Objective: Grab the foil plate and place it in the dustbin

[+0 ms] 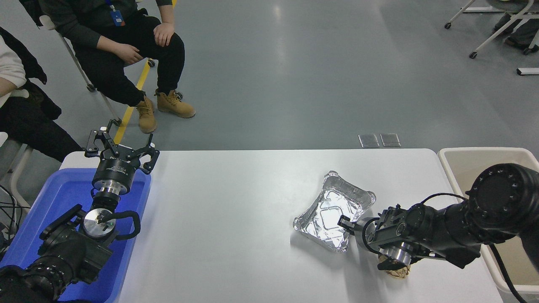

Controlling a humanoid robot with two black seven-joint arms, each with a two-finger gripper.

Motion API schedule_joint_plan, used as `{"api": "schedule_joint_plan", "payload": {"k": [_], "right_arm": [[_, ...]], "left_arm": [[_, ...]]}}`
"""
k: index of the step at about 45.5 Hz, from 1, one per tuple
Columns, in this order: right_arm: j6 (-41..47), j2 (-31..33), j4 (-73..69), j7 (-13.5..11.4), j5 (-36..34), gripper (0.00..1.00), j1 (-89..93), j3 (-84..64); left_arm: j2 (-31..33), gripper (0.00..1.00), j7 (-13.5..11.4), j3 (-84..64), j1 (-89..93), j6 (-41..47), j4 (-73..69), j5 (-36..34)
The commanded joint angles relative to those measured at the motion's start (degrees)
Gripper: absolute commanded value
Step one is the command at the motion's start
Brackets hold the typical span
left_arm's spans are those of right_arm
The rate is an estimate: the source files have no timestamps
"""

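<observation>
The foil plate (pixel 328 210) lies on the white table (pixel 236 202), right of the middle, its near right corner at my right gripper. My right gripper (pixel 346 223) is low at that corner's rim and touches it; the frame does not show how it is set. The right arm reaches in from the right edge, across the beige dustbin (pixel 463 162), which stands off the table's right end. My left gripper (pixel 121 147) is parked at the lower left, open and empty, above a blue tub.
A crumpled tan paper ball (pixel 396 272) lies mostly hidden under my right wrist, near the table's front edge. The blue plastic tub (pixel 63 189) stands at the table's left end. Two people sit beyond the far left corner.
</observation>
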State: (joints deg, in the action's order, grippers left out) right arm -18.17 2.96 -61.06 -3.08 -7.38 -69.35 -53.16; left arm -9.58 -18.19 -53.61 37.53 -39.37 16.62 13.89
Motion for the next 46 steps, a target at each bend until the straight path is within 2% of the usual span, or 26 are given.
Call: {"api": "schedule_joint_plan", "payload": {"k": [1,15,22,33,46], "right_arm": [[-0.11,-0.68,-0.11,0.01,1.05,0.0,-0.26,-0.02],[0.77,0.46,-0.99,0.01,1.05,0.0,-3.6,-0.54],[2.17,5.91,-6.69,0.01,1.14,0.0,-11.59,-1.25],[9.55,12.94,-15.75,-0.43,5.1,0.0,-28.64,-6.69],[23.61,13.74,-17.34,-0.43,5.71,0.0,-43.94,-15.13]], "left_arm": [[0.0,0.99,0.0,0.0,0.0,0.0,0.08,0.0],[0.0,0.99,0.0,0.0,0.0,0.0,0.08,0.0],[0.0,0.99,0.0,0.0,0.0,0.0,0.08,0.0],[0.0,0.99,0.0,0.0,0.0,0.0,0.08,0.0],[0.0,0.99,0.0,0.0,0.0,0.0,0.08,0.0]]}}
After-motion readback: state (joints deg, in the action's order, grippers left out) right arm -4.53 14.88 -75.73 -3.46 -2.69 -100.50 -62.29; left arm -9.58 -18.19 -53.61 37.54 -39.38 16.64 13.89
